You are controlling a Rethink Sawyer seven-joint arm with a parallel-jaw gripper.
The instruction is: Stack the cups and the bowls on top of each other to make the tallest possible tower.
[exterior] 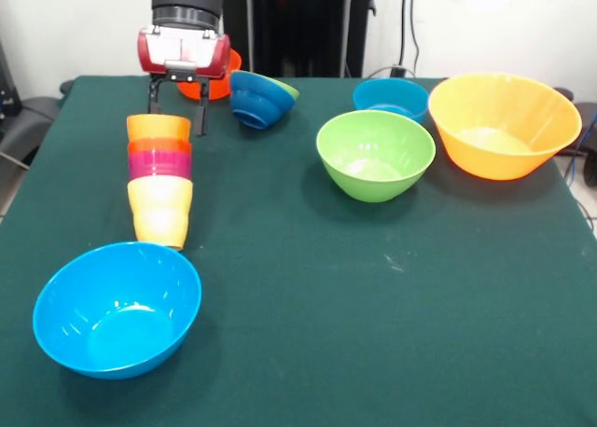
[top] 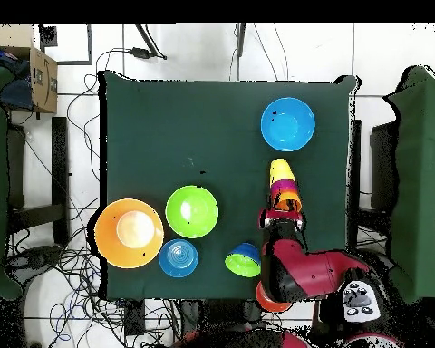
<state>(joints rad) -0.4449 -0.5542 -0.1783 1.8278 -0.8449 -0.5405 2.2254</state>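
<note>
Green table (exterior: 308,278), toppled tower (exterior: 159,180) of nested yellow, purple, orange cups.

Counter (exterior: 373,287): dark green cloth cover, a few pale specks toward the middle. Overhead view: a cardboard box (top: 42,77) sits just off one far corner of the counter. Loose black cables (top: 76,118) trail over the white tiled floor (top: 393,54) along that side and bunch up past the adjoining corner. Front view: white wall (exterior: 75,26) beyond the counter's far edge, cables hanging against it.

Red wrist (exterior: 183,54), black fingers (exterior: 152,95)
</note>
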